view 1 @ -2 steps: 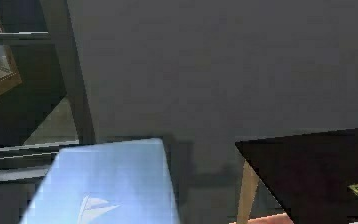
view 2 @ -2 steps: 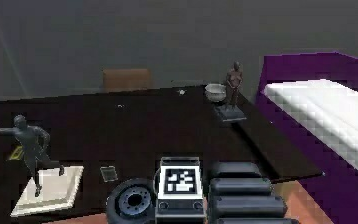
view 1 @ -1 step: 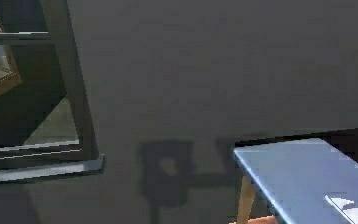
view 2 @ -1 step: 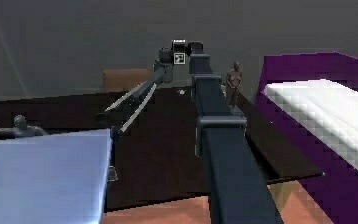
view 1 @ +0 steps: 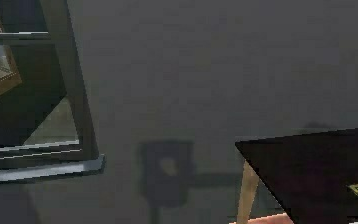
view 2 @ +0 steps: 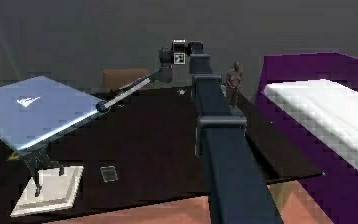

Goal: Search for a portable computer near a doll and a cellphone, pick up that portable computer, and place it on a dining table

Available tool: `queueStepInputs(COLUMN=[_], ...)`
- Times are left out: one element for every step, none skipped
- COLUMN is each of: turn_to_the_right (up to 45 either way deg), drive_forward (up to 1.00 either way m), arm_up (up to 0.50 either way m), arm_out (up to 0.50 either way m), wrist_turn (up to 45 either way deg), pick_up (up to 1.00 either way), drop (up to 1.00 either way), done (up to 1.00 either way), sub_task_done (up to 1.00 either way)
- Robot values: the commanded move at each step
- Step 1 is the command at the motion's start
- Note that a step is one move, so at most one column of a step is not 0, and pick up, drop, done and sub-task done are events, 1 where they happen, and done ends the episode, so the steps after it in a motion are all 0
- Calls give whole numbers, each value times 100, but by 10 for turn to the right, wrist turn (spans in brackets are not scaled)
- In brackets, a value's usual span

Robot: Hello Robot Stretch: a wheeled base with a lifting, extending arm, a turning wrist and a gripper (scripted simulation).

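In the arm side view a flat light-blue portable computer [view 2: 37, 115] hangs tilted above the dark table [view 2: 157, 150], in front of a small statue on a white base [view 2: 47, 182]. The gripper [view 2: 99, 104] reaches left from the arm [view 2: 219, 130] and holds the computer by its right edge. A small dark cellphone [view 2: 109, 173] lies on the table below. A brown doll [view 2: 234, 82] stands at the table's far right.
A purple bed with a white mattress [view 2: 322, 105] stands at the arm side view's right. The forward view has a dark wall, a window frame [view 1: 47, 90] at the left and a dark table [view 1: 317, 175] with a wooden leg at the lower right.
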Motion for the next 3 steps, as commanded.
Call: queueStepInputs(turn_to_the_right=[0,0,0], drive_forward=[0,0,0], arm_up=[0,-32,0], arm_out=[0,0,0], wrist_turn=[60,0,0], pick_up=[0,0,0], drop=[0,0,100], done=[0,0,0], sub_task_done=[0,0,0])
